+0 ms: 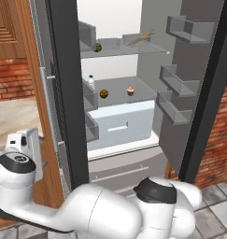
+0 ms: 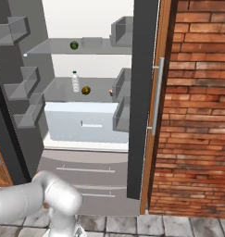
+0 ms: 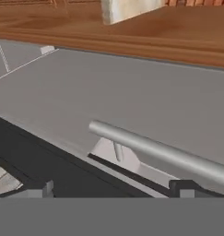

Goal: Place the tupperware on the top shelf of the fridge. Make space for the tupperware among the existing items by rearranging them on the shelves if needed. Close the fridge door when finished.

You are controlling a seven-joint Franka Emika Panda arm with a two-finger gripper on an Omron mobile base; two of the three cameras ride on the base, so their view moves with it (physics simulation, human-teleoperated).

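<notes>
While fridge (image 1: 133, 70) stands open | tupperware (image 1: 137, 39): one | cupcake (image 1: 130, 90): one

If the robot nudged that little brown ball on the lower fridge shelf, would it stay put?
Probably not. The brown ball looks round and smooth, sitting free on the flat grey shelf, so a nudge would likely send it rolling. The cupcake stands close beside it and might get bumped. It looks small, so probably light.

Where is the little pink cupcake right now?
In the left base view the cupcake sits on the fridge's middle shelf, right of the brown ball.
</notes>
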